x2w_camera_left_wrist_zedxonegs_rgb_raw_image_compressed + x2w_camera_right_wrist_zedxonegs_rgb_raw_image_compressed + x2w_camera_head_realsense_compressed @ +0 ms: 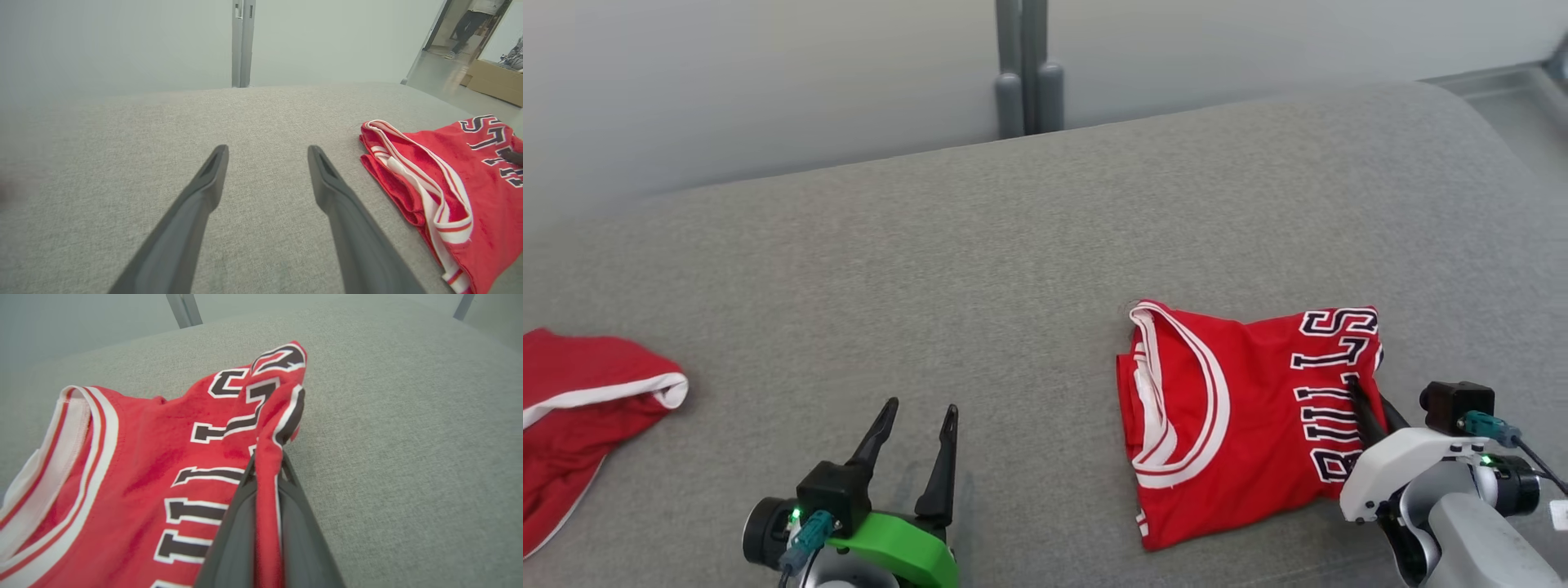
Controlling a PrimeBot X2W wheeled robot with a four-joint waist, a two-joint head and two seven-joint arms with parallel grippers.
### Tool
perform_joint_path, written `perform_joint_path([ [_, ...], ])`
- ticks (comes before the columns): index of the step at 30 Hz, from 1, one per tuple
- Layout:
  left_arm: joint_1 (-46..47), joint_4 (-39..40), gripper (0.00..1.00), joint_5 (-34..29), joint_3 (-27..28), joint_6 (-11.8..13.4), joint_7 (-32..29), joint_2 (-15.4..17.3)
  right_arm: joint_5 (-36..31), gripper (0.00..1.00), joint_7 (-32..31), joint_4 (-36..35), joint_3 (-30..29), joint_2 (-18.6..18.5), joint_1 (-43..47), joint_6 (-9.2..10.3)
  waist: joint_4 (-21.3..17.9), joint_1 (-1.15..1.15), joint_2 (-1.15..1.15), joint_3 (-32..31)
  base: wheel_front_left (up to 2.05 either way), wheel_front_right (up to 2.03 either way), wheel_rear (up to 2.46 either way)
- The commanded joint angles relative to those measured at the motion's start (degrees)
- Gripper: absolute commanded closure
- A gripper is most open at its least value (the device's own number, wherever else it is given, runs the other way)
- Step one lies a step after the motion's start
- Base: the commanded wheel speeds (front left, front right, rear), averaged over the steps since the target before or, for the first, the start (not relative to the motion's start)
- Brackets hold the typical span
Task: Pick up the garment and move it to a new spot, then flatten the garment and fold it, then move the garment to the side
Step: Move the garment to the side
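The folded red jersey (1233,416) lay on the grey cushion (1013,245) at about four o'clock in the head view, with its collar trim toward nine and its lettering toward three. And there was the right gripper (267,465), in at the jersey's three o'clock edge! Its two dark fingers were pressed together on a raised ridge of the lettered cloth, and red fabric stood up between them in the right wrist view. That pinch looked placed to take the stacked layers together, so the fold might hold when the bundle goes to the side. Judging by the neat packet, folding seemed done and only the move aside remained.

The left gripper (920,406) sat low at seven o'clock. Its fingers were spread wide with nothing between them, well apart from the jersey. Parked out of the way, I'd say.

Around them, a second red cloth with a white band (580,400) lay loose at nine o'clock, far from the action. Grey posts (1027,73) stood behind the cushion at twelve. Neither looked to block a carry toward three. The risk was the one-sided pinch: the far layers could sag and spill the fold.
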State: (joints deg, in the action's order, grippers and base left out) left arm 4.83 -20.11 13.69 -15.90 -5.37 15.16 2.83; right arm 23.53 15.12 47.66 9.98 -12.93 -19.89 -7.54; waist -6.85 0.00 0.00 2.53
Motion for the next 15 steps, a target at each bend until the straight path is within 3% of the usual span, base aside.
perform_joint_path([
  [1,1.3,0.9,0.0,-0.7,-0.3,-0.1,0.0,0.2,-0.5,1.0,0.0,-0.5,0.3,0.5,-0.6,0.11,-7.0,0.0,0.0,1.3,0.0,0.0,0.0],
  [10,2.3,1.7,0.0,-1.6,-1.5,-0.6,-0.1,0.2,-0.4,1.0,0.0,-1.3,1.7,1.4,-0.8,0.11,-14.1,0.0,0.0,2.1,0.0,0.0,0.0],
  [15,3.2,2.5,0.0,-2.4,-2.3,-0.9,0.0,0.2,0.0,1.0,0.0,-1.9,2.6,1.8,-1.0,0.11,-16.2,0.0,0.0,3.2,0.0,0.0,0.0],
])
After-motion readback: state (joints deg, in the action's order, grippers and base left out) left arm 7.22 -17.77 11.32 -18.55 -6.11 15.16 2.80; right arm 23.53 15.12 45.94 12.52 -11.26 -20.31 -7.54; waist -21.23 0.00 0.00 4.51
